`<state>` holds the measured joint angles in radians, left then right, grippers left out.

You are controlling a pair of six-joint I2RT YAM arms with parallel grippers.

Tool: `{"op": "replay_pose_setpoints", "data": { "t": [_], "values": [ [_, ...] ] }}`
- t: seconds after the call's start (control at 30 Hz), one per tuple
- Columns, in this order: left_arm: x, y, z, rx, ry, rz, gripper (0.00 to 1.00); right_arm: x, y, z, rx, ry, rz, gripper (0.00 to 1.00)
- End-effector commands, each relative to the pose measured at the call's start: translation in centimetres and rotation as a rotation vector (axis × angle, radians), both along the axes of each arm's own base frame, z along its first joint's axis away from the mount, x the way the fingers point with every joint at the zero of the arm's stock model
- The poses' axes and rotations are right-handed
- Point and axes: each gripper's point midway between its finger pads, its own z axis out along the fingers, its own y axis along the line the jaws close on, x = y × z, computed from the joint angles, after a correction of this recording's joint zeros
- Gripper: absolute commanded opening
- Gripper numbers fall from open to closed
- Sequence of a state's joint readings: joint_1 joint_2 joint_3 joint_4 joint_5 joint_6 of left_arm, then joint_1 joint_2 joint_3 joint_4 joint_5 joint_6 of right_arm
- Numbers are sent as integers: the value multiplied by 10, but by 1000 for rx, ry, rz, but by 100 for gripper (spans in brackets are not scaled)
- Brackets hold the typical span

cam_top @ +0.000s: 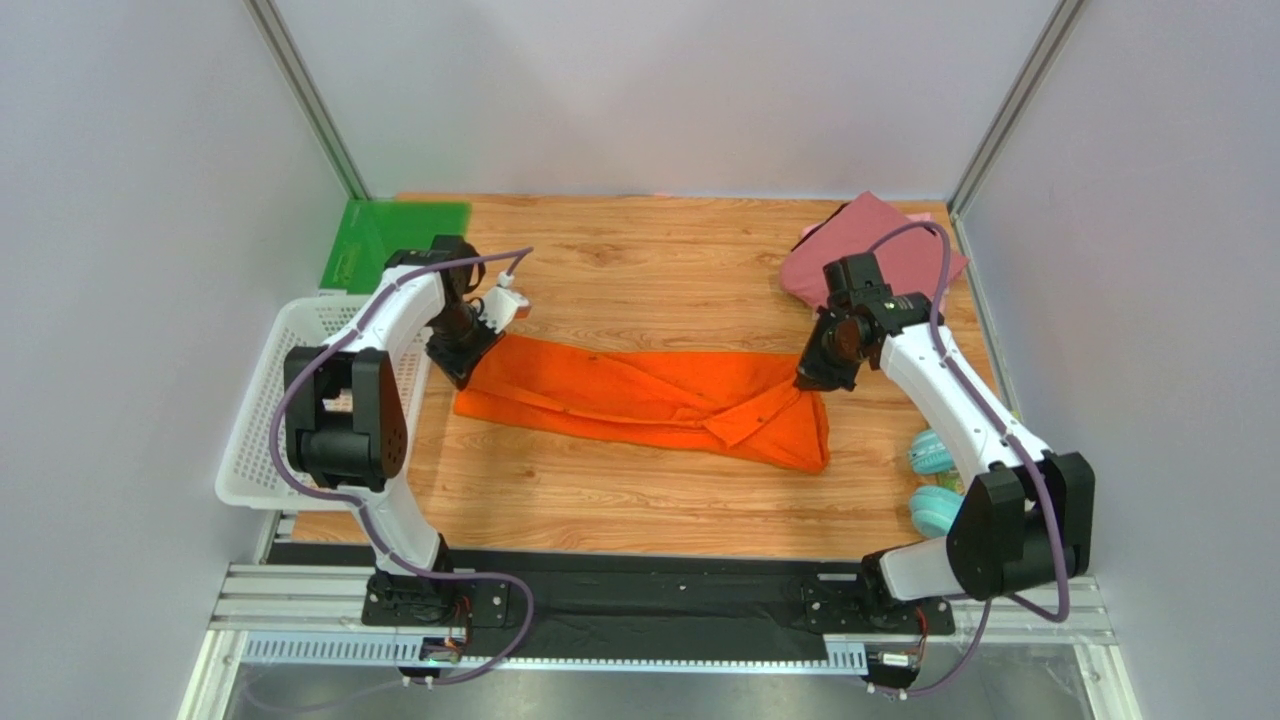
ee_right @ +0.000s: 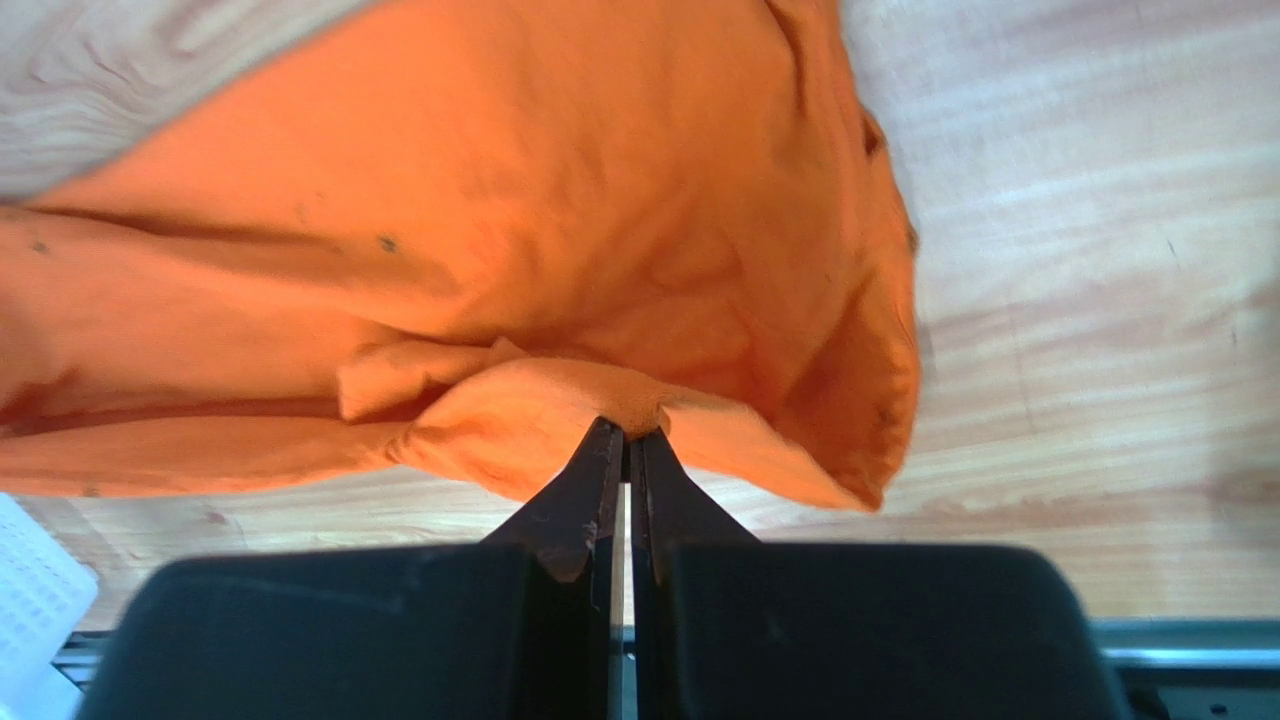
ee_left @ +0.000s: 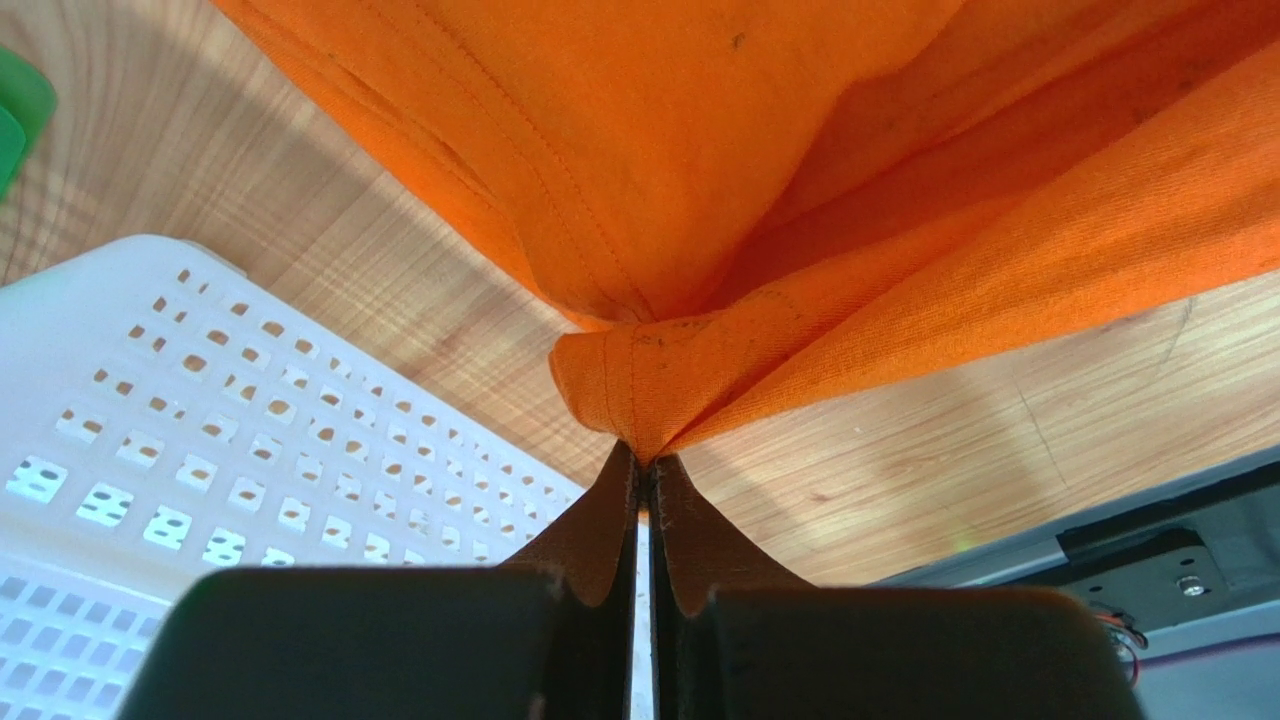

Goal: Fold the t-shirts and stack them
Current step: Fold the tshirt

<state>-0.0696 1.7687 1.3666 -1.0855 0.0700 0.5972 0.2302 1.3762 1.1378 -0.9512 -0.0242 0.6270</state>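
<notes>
Pinching the left end of the orange t-shirt [cam_top: 646, 393], the left gripper [cam_top: 460, 354] is clamped on a bunched fold beside the white basket [cam_top: 278, 383]. At centre right, the right gripper [cam_top: 824, 369] is likewise closed on the shirt's other end. The shirt lies stretched across the table [cam_top: 631, 510]. Folding well likely calls for both arms to lift level and travel together, keeping the cloth taut. The wrist views show each pinch up close. Only the overhead view shows the folded maroon t-shirt [cam_top: 864, 248] at upper right.

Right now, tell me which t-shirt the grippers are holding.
The orange t-shirt, pinched by left gripper and right gripper; the maroon t-shirt lies apart, far right.
</notes>
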Motion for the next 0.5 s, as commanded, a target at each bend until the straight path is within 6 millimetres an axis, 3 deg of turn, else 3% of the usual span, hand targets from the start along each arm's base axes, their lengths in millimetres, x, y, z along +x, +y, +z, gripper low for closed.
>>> {"op": "replay_pose_setpoints", "data": {
  "t": [0.0, 0.07, 0.3, 0.47],
  "values": [
    [12, 1, 2, -6, -29, 1, 0, 44, 9, 32, 28, -136, 28, 0],
    [12, 1, -1, -5, -26, 1, 0, 51, 10, 38, 29, -154, 30, 0],
    [21, 3, -10, 6, -12, -6, 0, 61, 6, 25, -8, -136, 27, 0],
    [44, 8, -15, 45, -10, -13, 0, 65, 5, 9, -23, -101, 28, 0]
  ]
}}
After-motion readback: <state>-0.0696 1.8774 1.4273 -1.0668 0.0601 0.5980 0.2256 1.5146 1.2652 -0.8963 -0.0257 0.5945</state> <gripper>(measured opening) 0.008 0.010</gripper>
